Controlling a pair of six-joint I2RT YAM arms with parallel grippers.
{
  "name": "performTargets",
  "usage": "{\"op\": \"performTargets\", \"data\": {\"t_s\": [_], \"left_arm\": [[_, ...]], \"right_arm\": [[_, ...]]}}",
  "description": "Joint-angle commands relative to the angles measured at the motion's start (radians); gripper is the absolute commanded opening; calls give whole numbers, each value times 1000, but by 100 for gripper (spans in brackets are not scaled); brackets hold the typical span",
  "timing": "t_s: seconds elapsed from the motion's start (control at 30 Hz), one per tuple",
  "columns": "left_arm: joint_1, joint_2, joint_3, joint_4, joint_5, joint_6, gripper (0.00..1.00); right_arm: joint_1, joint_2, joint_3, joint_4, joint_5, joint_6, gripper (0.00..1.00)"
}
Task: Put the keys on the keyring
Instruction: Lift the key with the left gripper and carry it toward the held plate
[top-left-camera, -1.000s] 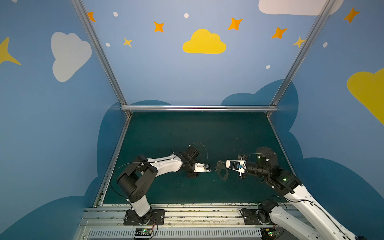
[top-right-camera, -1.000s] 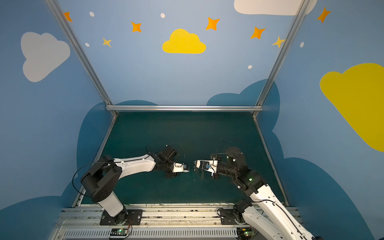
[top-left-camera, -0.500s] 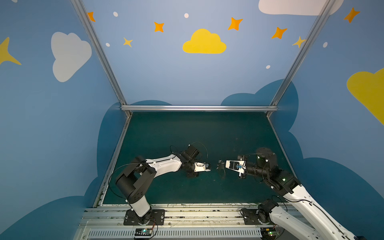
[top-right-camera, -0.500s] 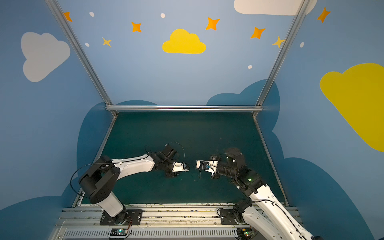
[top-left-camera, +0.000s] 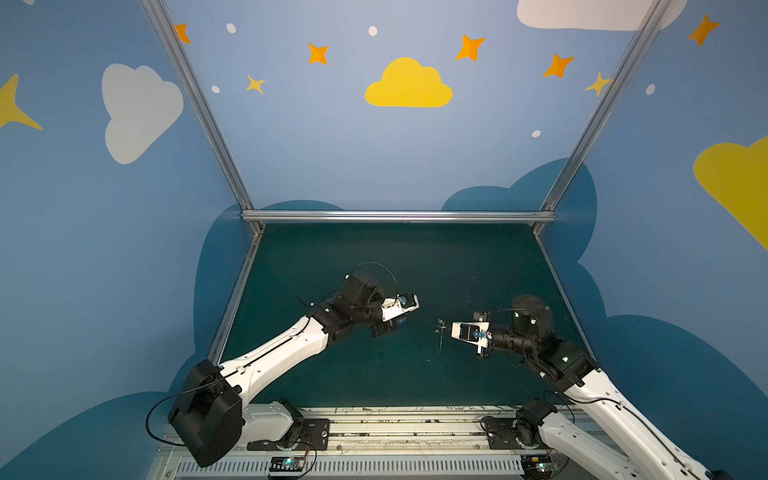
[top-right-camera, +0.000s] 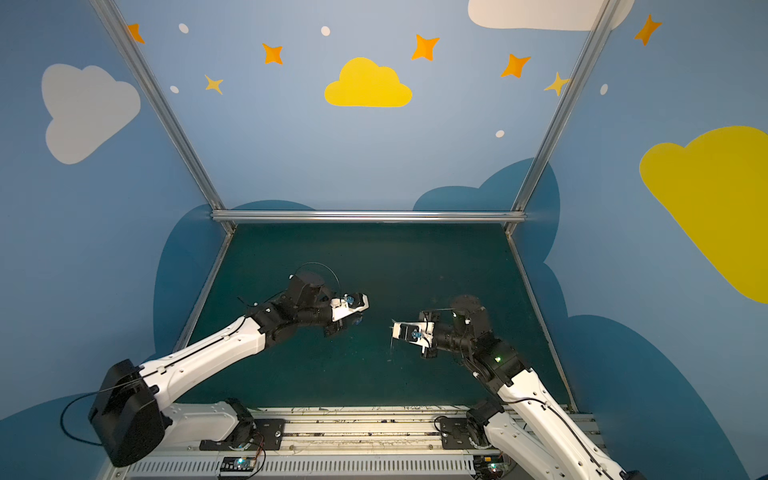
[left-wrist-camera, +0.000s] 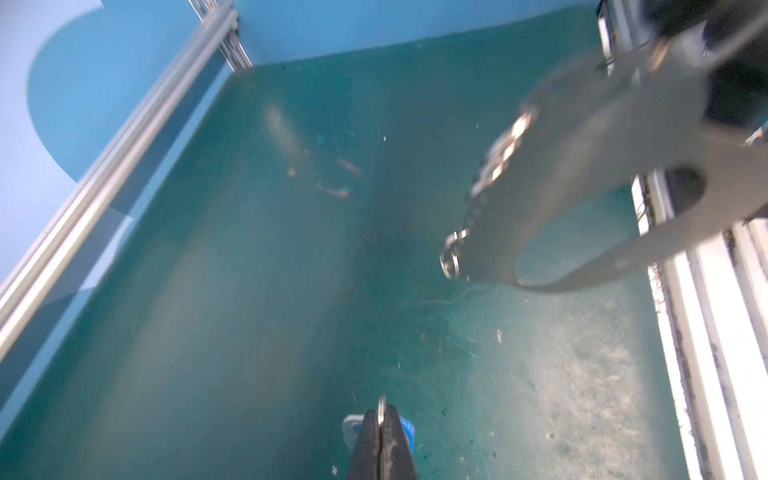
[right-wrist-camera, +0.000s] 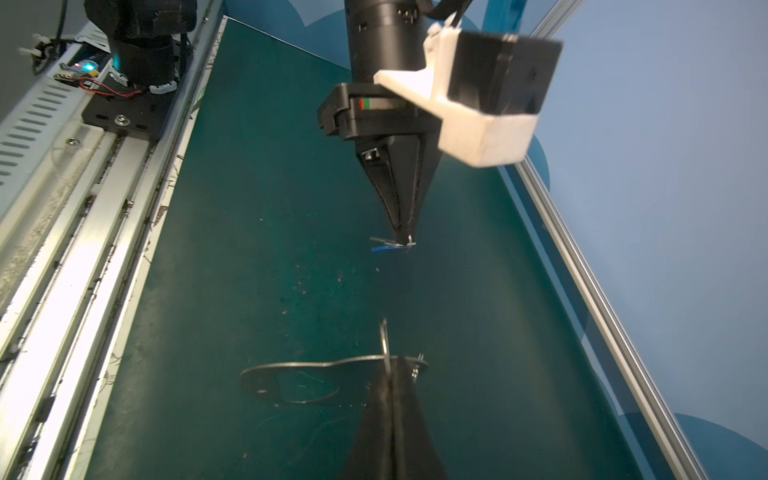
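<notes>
My left gripper (right-wrist-camera: 406, 242) is shut on the keys (right-wrist-camera: 384, 246), a tiny silver bunch with a blue glint. In the left wrist view a thin silver ring (left-wrist-camera: 381, 405) pokes from between the shut jaws, with a blue and white piece (left-wrist-camera: 352, 428) behind them. My right gripper (right-wrist-camera: 390, 360) is shut on the keyring (right-wrist-camera: 291, 372), a flat grey plate with an oblong slot, pinched at its edge by a wire ring (right-wrist-camera: 384, 338). In both top views the keyring (top-left-camera: 439, 336) (top-right-camera: 392, 341) shows edge-on, above the mat. A gap separates the left gripper (top-left-camera: 400, 323) from it.
The green mat (top-left-camera: 374, 257) is bounded by aluminium rails at the back (top-left-camera: 395, 216) and sides, and by the base track (top-left-camera: 395, 428) in front. Blue walls close in on three sides. Scratches and small flecks mark the mat.
The left gripper has drawn back to the left, away from the keyring, widening the gap. The plate has swung round at the right gripper so it now shows edge-on from above.
</notes>
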Motion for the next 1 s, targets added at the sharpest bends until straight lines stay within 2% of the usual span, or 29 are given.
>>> {"op": "performTargets", "data": {"t_s": [0.0,0.13,0.27,0.67,0.97], "left_arm": [[2,-39,28,33,45,-25,4],[1,-85,27,67,74,12,3],[-1,-101,50,76,118,25,3],[-18,-149,87,110,229,35,3],[-41,-157,121,57,265,122,3]], "right_arm": [[-3,21,64,-8,-88,2,0],[-3,64,115,-66,-160,13,0],[-2,83,116,-29,-208,69,0],[0,149,165,2,-293,190,0],[-2,177,205,-8,-302,229,0]]}}
